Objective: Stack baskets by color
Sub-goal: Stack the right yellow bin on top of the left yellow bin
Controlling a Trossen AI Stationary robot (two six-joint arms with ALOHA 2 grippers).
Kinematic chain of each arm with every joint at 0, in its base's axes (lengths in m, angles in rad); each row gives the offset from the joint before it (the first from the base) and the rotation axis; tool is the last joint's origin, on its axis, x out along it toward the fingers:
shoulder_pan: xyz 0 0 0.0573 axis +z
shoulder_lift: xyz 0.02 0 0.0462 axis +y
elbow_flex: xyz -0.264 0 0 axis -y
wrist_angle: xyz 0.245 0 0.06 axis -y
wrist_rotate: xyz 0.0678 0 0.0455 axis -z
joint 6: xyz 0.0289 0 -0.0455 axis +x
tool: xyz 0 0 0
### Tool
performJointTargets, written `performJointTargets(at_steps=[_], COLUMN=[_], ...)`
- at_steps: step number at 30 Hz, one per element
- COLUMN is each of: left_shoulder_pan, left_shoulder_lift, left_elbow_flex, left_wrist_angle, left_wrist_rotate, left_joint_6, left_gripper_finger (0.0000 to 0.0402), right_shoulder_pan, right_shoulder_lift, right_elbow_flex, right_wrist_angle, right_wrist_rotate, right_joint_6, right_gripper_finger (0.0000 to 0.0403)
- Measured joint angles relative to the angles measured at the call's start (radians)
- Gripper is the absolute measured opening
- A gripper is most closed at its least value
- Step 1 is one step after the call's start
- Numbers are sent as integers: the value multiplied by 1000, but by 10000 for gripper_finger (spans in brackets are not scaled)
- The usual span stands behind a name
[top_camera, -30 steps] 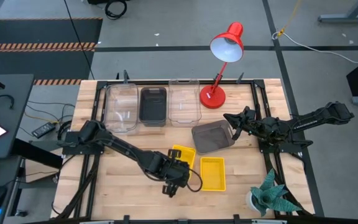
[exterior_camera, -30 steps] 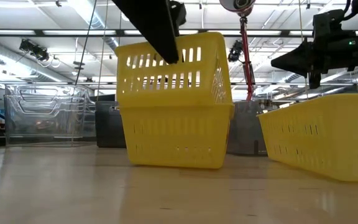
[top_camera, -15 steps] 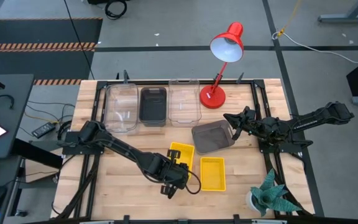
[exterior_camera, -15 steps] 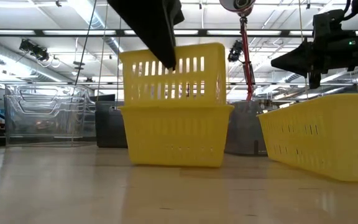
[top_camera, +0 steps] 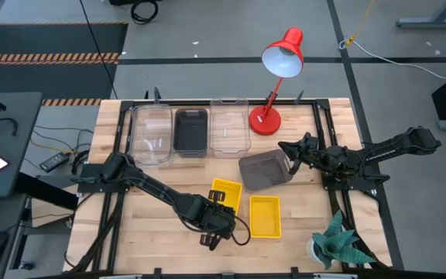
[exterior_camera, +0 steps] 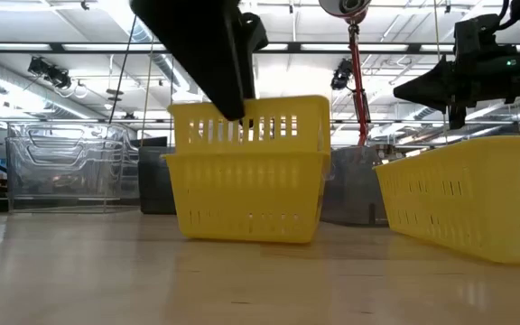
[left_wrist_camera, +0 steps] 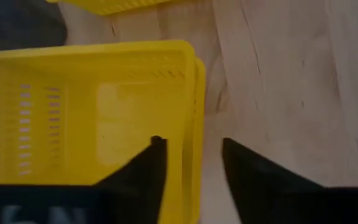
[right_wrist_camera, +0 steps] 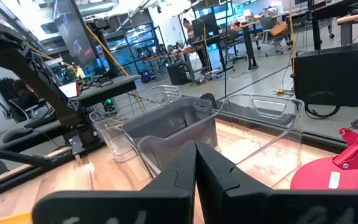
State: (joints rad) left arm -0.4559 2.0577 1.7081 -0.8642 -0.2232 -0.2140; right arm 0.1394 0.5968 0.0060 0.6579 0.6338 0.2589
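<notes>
Near the table's front middle, two yellow baskets sit nested: the upper one (exterior_camera: 260, 126) rests level inside the lower one (exterior_camera: 246, 194). My left gripper (left_wrist_camera: 191, 146) is open above their near short end. One finger (left_wrist_camera: 156, 158) is inside the upper basket and the other (left_wrist_camera: 244, 165) is outside both rims, each with a gap to the wall. A third yellow basket (top_camera: 265, 215) lies just to the right. My right gripper (right_wrist_camera: 196, 155) is shut on nothing and waits level at the right, beside a tilted grey basket (top_camera: 263, 170).
Along the far edge stand a clear basket (top_camera: 152, 133), a dark grey basket (top_camera: 191, 130) and another clear basket (top_camera: 230, 125). A red desk lamp (top_camera: 273, 85) stands to their right. A potted plant (top_camera: 337, 244) is at the near right corner.
The upper yellow basket, raised and tilted above the lower one a second ago, has come level and sunk deeper into it. My left arm's finger has come down a little with it.
</notes>
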Motion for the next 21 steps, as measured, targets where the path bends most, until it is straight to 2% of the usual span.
performJointTargets(at_steps=[5, 9, 14, 21], left_shoulder_pan=[6, 5, -1, -10], left_shoulder_lift=[-31, -38, -18, 30], left_elbow_flex=[0, 0, 1, 0], left_wrist_angle=[75, 210, 334, 472], left_wrist_rotate=[-13, -36, -38, -49], left_joint_6=[41, 98, 118, 53], left_gripper_finger=[246, 277, 280, 261], right_shoulder_pan=[0, 0, 0, 0], right_shoulder_lift=[0, 0, 0, 0], right_elbow_flex=[0, 0, 0, 0], right_wrist_angle=[0, 0, 0, 1], right_wrist_rotate=[0, 0, 0, 0], right_joint_6=[0, 0, 0, 0], right_gripper_finger=[13, 13, 13, 13])
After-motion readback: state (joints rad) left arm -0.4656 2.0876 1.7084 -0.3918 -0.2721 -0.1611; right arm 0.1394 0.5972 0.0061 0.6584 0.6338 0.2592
